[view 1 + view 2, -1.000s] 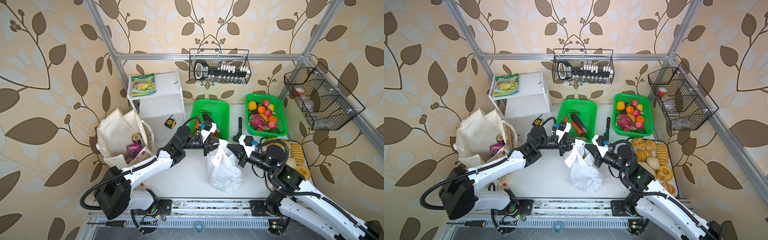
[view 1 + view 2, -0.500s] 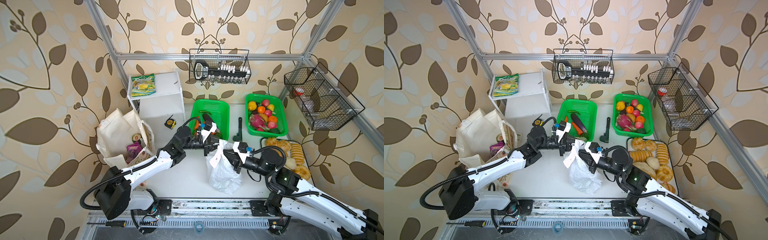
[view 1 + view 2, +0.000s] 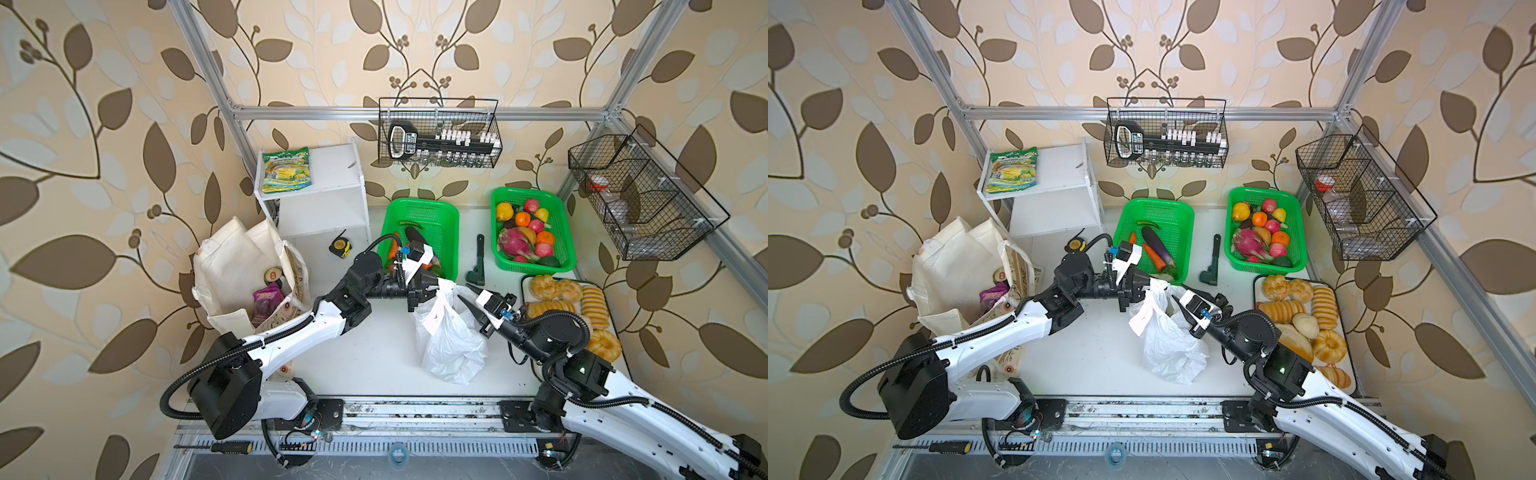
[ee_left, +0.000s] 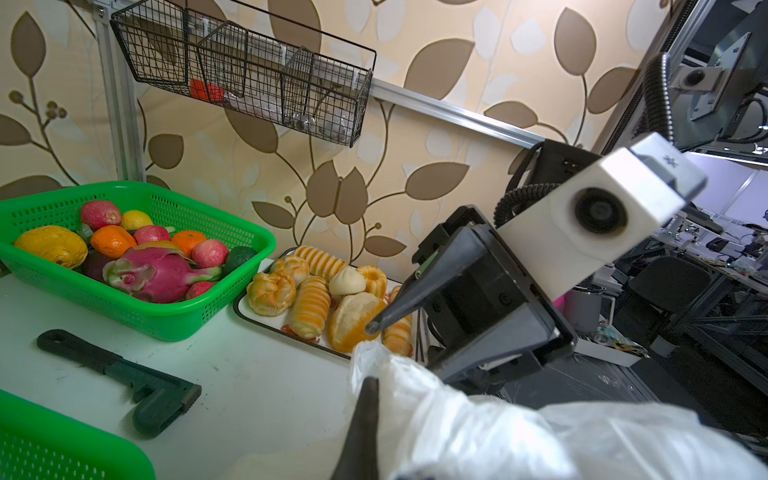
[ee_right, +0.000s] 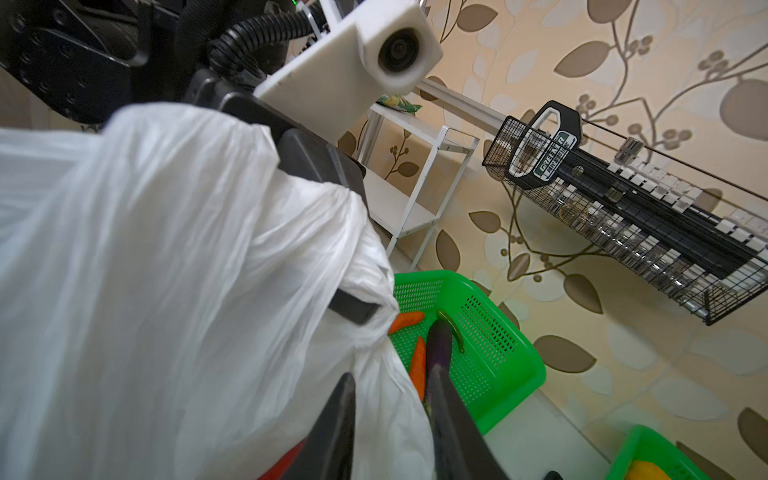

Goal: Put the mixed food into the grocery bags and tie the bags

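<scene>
The white plastic bag [image 3: 449,345] [image 3: 1167,353] stands mid-table, its top drawn up. My left gripper [image 3: 432,286] [image 3: 1142,291] is shut on the bag's top; in the left wrist view one dark finger [image 4: 365,415] presses against the plastic [image 4: 478,424]. My right gripper [image 3: 471,311] [image 3: 1183,311] [image 5: 390,390] is open beside the bag, with loose plastic [image 5: 166,270] lying between its fingers. The cream tote [image 3: 237,257] [image 3: 955,257] stands open at the left, holding a purple pouch [image 3: 268,297] and a can [image 3: 272,275]. What the white bag holds is hidden.
Behind the bag is a green basket [image 3: 451,216] of vegetables, and right of it a basket [image 3: 567,232] of fruit. A tray of bread rolls [image 3: 582,299] lies at the right edge, a black wrench [image 3: 478,266] between the baskets. A white shelf [image 3: 328,199] stands behind the tote.
My right gripper has opened its jaws and shifted slightly beside the bag. My left gripper still holds the bag's top in the same place.
</scene>
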Tool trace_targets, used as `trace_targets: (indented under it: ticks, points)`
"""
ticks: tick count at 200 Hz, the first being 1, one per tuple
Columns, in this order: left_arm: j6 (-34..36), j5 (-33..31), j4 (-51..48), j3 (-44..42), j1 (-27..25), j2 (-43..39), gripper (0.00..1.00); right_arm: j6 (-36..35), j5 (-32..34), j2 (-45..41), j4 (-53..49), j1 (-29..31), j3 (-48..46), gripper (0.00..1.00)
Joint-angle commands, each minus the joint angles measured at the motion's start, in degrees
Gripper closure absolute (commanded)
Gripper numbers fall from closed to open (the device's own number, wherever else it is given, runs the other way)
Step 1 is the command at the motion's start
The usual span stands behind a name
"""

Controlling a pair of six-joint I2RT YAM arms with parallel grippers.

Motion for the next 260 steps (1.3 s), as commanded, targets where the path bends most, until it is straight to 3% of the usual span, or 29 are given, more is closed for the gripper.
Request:
trace_targets:
  ticks: [1, 47, 142, 203, 260]
  points:
    - [0.1, 2.0, 2.3, 1.5, 0.3, -2.5, 1.0, -4.9, -0.6, 0.9, 4.5, -0.9, 0.5, 0.68]
    - [0.5, 2.5, 1.0, 2.1, 0.3, -2.5, 1.0, -2.8, -6.8, 2.3, 5.9, -1.6, 1.2, 0.69]
    - [1.7, 3.7, -1.3, 2.8, 0.3, -2.4, 1.0, -1.9, -8.6, 3.8, 6.2, -2.0, 2.5, 0.7]
    - [2.5, 4.6, -2.6, 3.1, 0.3, -2.5, 1.0, -2.9, -10.1, 4.7, 4.5, -2.5, 2.8, 0.86]
    - [3.8, 5.2, -5.1, 4.0, 0.3, -2.3, 1.0, -2.7, -9.3, 4.0, 4.6, -2.7, 2.8, 0.92]
